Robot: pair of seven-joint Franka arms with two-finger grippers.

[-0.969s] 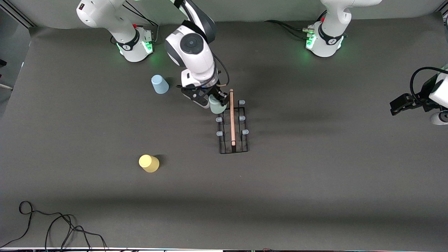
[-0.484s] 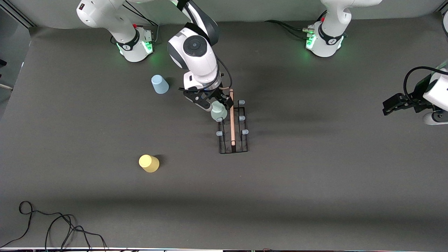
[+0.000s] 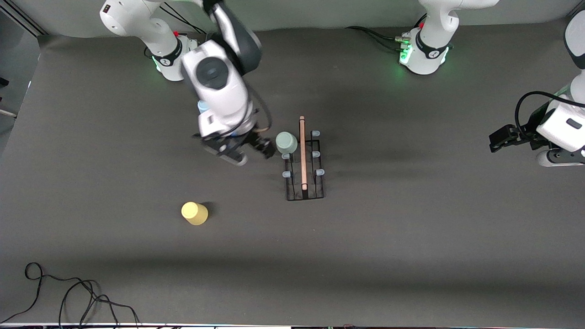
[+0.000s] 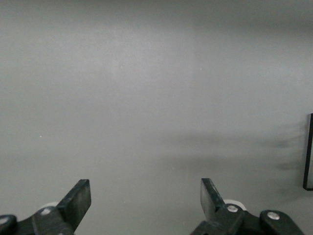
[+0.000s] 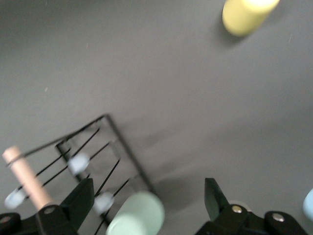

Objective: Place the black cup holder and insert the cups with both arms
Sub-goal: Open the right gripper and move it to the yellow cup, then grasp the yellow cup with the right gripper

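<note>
Right gripper (image 3: 242, 153), jaws open and empty, centre-left of the front view beside the pale green plastic tumbler (image 3: 286, 142) seated on the black wire rack (image 3: 305, 176); left gripper (image 3: 500, 137) open, waiting; next, probably the yellow tumbler (image 3: 194, 213).

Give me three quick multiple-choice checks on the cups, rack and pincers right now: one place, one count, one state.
1. Where is the pale green plastic cup?
A. On a prong of the black wire cup holder
B. Lying beside the yellow cup
C. In the left pincer

2. How many prongs carry a cup?
A. None
B. One
C. Three

3. The right pincer is:
A. Shut on the green cup
B. Open, holding nothing
C. Shut on the rack's handle

Answers: 1 A, it sits upturned on the rack; 2 B, five caps bare; 3 B, fingers apart.
</note>
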